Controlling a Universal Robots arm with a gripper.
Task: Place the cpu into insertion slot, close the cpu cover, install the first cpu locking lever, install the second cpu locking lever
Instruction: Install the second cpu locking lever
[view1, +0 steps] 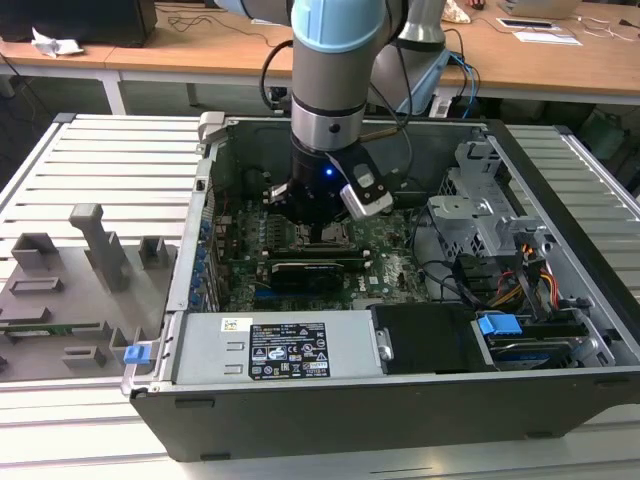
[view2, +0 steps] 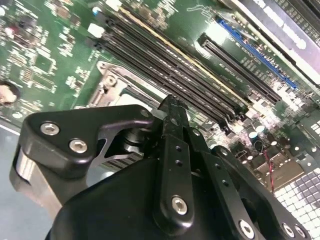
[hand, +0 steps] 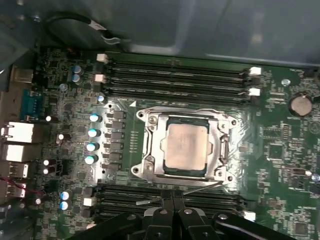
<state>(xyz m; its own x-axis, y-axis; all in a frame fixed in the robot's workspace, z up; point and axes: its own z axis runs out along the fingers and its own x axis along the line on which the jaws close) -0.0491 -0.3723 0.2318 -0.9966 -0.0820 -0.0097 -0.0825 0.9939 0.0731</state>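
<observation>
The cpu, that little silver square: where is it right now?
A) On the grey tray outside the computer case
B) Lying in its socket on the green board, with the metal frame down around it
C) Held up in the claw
B: in the first wrist view the cpu lies flat in the socket, the cpu cover framing it, with the claw just beside it.

Arm (view1: 335, 75) hanging upright, wrist pointing straight down; gripper (hand: 172, 200) low, black fingers (view2: 172, 125) pressed together, tips meeting
</observation>
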